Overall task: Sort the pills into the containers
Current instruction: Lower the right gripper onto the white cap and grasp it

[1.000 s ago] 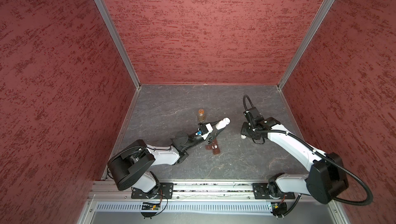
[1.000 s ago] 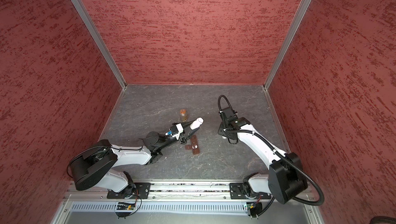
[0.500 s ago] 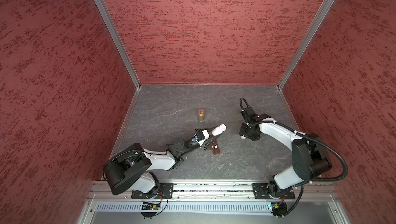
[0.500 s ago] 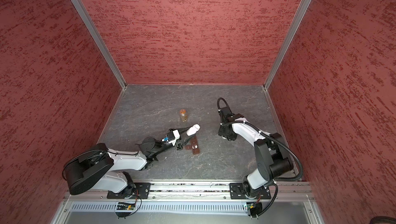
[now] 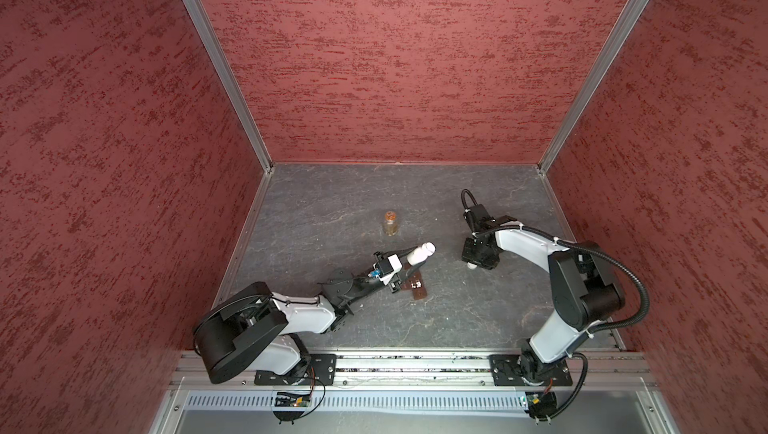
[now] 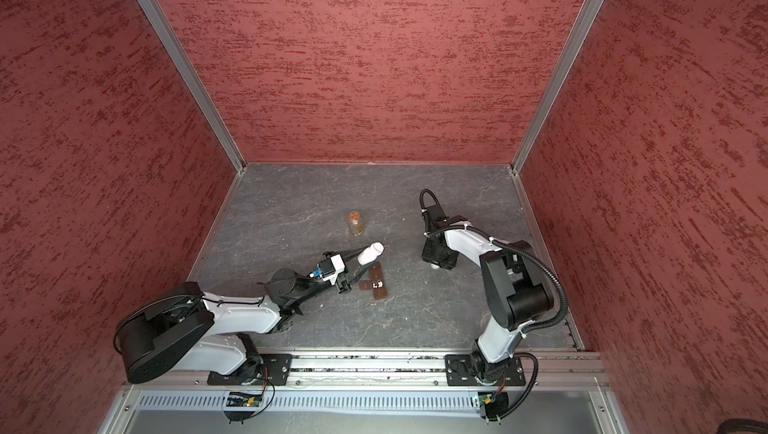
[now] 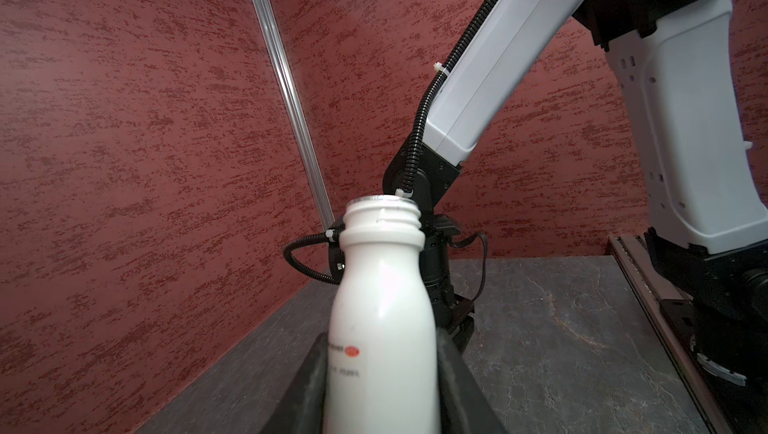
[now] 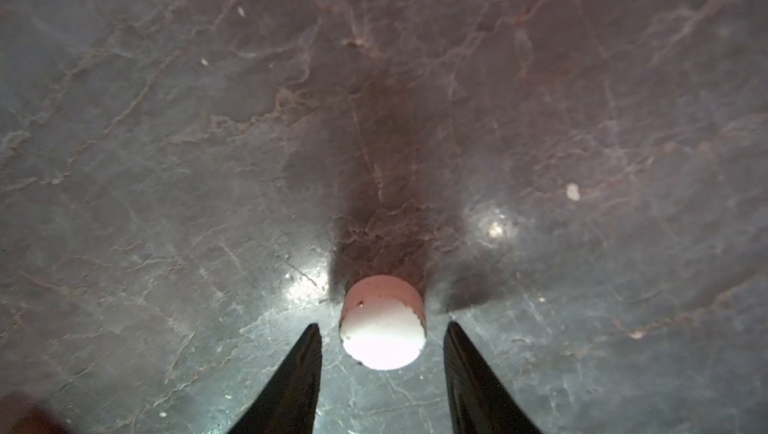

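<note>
My left gripper point(image 7: 382, 373) is shut on an uncapped white bottle point(image 5: 420, 254) point(image 6: 369, 254) point(image 7: 380, 307), which it holds tilted just behind the containers, a flat brown box of cells point(image 5: 419, 292) point(image 6: 380, 292). Whitish pills point(image 6: 378, 284) point(image 5: 417, 285) lie in one cell. To the right, my right gripper point(image 8: 383, 325) point(image 5: 471, 263) points down, open, with a round white cap point(image 8: 382, 340) point(image 6: 435, 266) resting on the floor between its fingertips point(image 8: 309, 353); neither finger touches it.
An amber bottle with an orange cap point(image 5: 390, 223) point(image 6: 356, 223) stands upright behind the white bottle. A white speck point(image 6: 321, 306) lies on the grey floor near my left arm. Red walls enclose three sides; a metal rail point(image 5: 415, 369) runs along the front.
My left gripper has drawn the white bottle slightly toward the front. The right arm's elbow has swung in and up while its gripper stayed over the white cap.
</note>
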`<action>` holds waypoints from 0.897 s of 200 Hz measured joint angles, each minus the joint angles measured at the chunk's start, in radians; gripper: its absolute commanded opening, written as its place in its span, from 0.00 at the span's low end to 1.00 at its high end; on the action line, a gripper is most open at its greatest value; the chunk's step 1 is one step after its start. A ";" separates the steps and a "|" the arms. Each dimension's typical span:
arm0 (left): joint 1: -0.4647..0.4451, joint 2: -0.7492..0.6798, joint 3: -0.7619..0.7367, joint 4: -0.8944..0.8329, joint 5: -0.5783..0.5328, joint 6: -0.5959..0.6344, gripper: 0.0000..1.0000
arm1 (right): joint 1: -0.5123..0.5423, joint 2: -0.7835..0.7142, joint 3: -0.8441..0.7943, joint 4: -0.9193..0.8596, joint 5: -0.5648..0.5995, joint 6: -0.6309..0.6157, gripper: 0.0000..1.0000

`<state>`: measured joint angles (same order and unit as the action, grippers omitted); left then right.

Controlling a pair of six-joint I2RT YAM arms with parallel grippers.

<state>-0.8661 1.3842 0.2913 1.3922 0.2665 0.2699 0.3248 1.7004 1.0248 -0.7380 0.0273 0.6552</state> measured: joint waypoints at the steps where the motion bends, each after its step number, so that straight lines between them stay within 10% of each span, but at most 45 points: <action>1: 0.000 0.000 0.000 0.000 0.000 0.000 0.00 | 0.000 0.000 0.000 0.000 0.000 0.000 0.49; 179: 0.014 -0.001 0.000 0.000 -0.003 0.000 0.00 | -0.013 0.037 0.028 -0.021 -0.026 -0.028 0.29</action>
<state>-0.8516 1.3834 0.2913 1.3926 0.2638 0.2695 0.3122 1.7370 1.0531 -0.7586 0.0017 0.6273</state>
